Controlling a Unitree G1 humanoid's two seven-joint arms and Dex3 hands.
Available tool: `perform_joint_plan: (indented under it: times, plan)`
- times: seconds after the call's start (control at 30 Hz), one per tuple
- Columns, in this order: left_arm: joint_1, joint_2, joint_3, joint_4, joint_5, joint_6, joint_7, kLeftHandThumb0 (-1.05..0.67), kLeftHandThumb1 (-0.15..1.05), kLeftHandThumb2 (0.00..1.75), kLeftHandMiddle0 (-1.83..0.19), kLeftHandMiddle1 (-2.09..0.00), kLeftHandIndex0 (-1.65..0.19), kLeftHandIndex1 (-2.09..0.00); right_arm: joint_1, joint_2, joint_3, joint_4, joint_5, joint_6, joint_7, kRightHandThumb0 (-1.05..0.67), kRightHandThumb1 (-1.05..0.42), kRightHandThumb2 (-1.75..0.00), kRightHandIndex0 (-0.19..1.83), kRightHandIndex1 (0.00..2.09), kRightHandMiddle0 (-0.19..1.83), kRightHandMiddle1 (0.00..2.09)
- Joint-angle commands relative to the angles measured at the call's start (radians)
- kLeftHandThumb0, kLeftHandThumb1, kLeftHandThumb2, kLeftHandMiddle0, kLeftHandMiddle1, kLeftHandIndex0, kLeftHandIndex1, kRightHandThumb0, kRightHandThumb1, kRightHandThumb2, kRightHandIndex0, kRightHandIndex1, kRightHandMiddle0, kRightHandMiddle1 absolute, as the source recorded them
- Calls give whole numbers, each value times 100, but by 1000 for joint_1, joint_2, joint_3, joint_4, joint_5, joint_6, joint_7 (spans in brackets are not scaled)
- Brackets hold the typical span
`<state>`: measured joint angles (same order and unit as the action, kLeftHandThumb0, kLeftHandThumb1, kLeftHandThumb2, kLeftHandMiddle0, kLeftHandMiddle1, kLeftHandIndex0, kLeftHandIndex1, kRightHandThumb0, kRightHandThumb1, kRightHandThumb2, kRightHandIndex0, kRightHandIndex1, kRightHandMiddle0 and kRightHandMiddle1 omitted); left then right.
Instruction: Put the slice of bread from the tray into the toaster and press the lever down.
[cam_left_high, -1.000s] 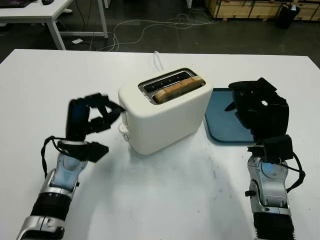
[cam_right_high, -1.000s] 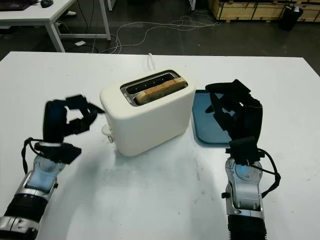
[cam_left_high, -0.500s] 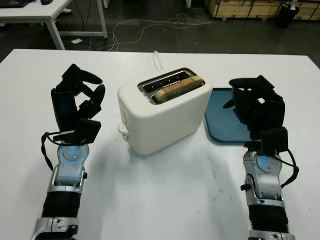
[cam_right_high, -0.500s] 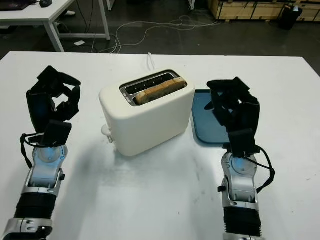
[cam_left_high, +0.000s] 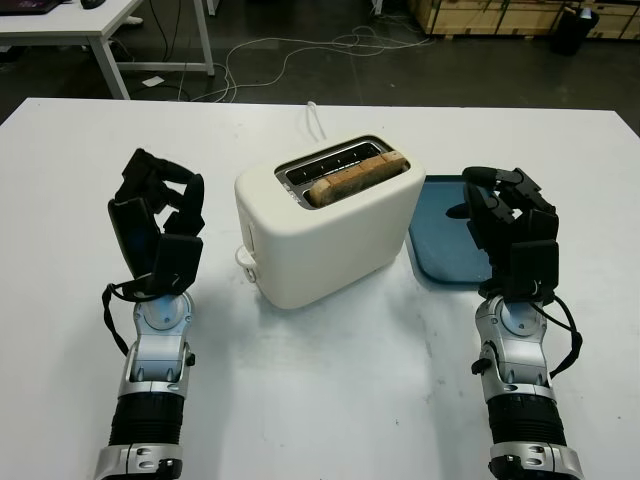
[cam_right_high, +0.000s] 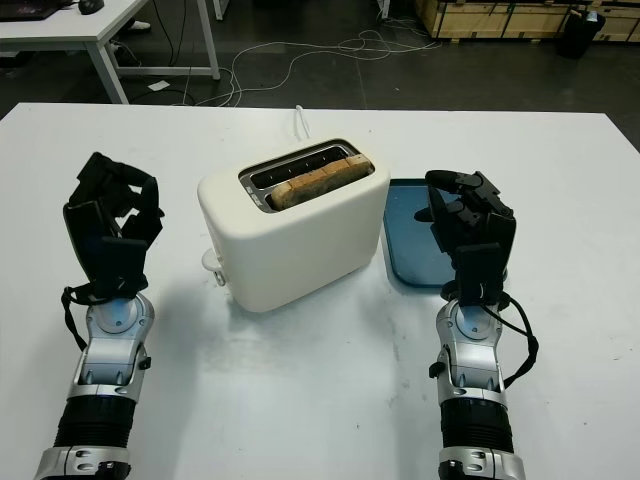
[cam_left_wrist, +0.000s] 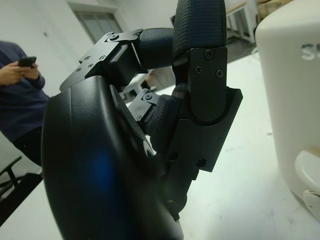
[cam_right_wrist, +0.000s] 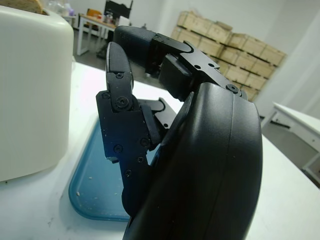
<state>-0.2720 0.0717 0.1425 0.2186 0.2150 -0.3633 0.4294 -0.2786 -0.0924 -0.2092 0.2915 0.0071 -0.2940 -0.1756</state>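
Observation:
A cream toaster (cam_left_high: 330, 235) stands mid-table with the slice of bread (cam_left_high: 356, 177) set in its near slot, the crust showing above the top. Its lever knob (cam_left_high: 246, 261) sits low on the end facing my left hand. The blue tray (cam_left_high: 443, 243) lies bare just right of the toaster. My left hand (cam_left_high: 160, 218) is upright to the left of the toaster, apart from it, fingers (cam_left_wrist: 197, 75) curled and holding nothing. Over the tray's right edge my right hand (cam_left_high: 510, 225) is raised, fingers (cam_right_wrist: 120, 115) curled, holding nothing.
A white cable (cam_left_high: 318, 118) runs from behind the toaster to the table's far edge. A person (cam_left_wrist: 20, 85) holding a phone stands beyond the table on the left side. Stacked cardboard boxes (cam_right_wrist: 235, 47) and another table (cam_left_high: 60, 20) stand farther off.
My left hand drew back from the toaster's lever end and came upright to the left. My right hand sank a little and moved farther out over the tray's edge.

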Motion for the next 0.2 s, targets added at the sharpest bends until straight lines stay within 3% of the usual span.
perform_joint_plan:
  times: [0.0, 0.17]
  plan:
    - [-16, -8, -1, 8, 8, -23, 15, -100, 92, 43, -99, -175, -77, -168, -15, -5, -1, 9, -8, -8, -8, -47, -92, -14, 82, 118, 90, 70]
    - [-17, -9, -8, 11, 14, -24, 24, -100, 92, 45, -102, -175, -81, -166, -12, -7, 3, 3, -9, -11, -8, -48, -92, -13, 85, 120, 93, 71]
